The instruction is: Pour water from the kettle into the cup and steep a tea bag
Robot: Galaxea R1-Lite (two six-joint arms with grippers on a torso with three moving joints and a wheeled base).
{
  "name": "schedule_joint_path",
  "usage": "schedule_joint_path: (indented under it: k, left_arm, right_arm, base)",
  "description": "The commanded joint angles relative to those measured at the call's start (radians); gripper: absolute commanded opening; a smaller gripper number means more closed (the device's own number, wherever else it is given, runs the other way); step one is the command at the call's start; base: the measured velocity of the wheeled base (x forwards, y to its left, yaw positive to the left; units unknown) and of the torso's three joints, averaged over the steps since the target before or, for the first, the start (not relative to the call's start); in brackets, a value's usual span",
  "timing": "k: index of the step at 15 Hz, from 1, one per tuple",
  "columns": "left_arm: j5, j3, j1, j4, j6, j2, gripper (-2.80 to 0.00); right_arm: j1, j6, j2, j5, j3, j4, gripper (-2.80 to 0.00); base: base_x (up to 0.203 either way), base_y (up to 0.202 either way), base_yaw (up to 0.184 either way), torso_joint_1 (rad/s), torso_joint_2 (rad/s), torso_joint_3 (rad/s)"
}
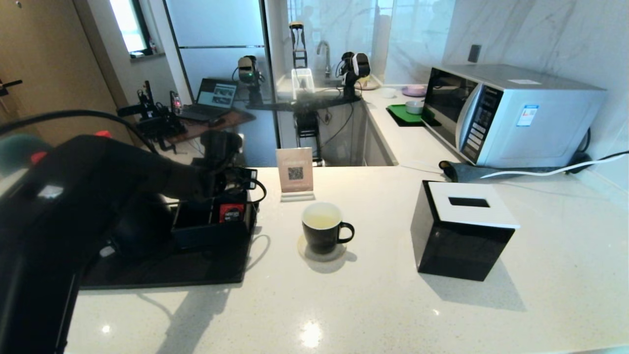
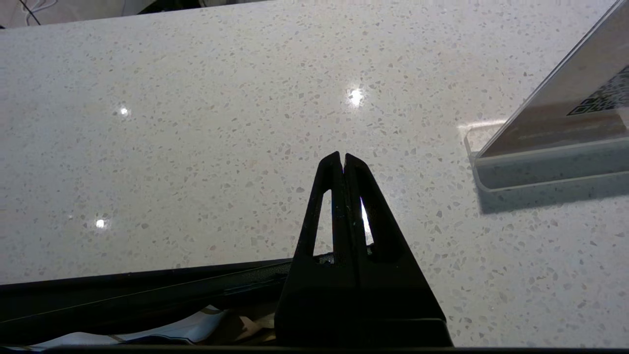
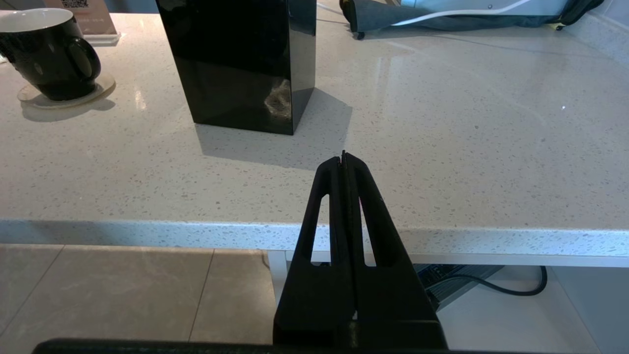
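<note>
The left gripper (image 2: 343, 160), its two black fingers pressed tip to tip and holding nothing, hangs over the black organiser tray (image 1: 196, 265) at the white speckled stone counter's (image 1: 393, 305) left edge, above a black compartment box holding a red packet (image 1: 231, 211). The right gripper (image 3: 343, 158), likewise pinched together and empty, sits parked off the counter's near edge, over the tiled floor. The small black ceramic mug with pale cream interior (image 1: 323, 231) stands on a round coaster (image 1: 322, 250) near the counter's middle, handle toward the glossy black tissue box with white top (image 1: 462, 231), and appears to hold pale liquid. Just behind it stands a clear acrylic QR-code sign (image 1: 295, 173). Neither kettle nor tea bag can be made out. The tea bag would likely be light and limp, best pinched by its string; the mug is hard, smooth and breakable.
</note>
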Motion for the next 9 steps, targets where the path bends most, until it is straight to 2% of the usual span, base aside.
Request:
schedule_joint_path:
  k: [1, 9]
  left_arm:
    - [0.003, 0.003, 0.0, -0.002, -0.001, -0.02, -2.8]
    - [0.006, 0.054, 0.0, 0.0, 0.002, -0.107, -2.8]
  right_arm:
    - [0.0, -0.001, 0.001, 0.001, 0.0, 0.0, -2.8]
    - [0.0, 0.0, 0.001, 0.001, 0.0, 0.0, -2.8]
  base:
    - [0.0, 0.0, 0.0, 0.0, 0.0, 0.0]
    - [0.0, 0.0, 0.0, 0.0, 0.0, 0.0]
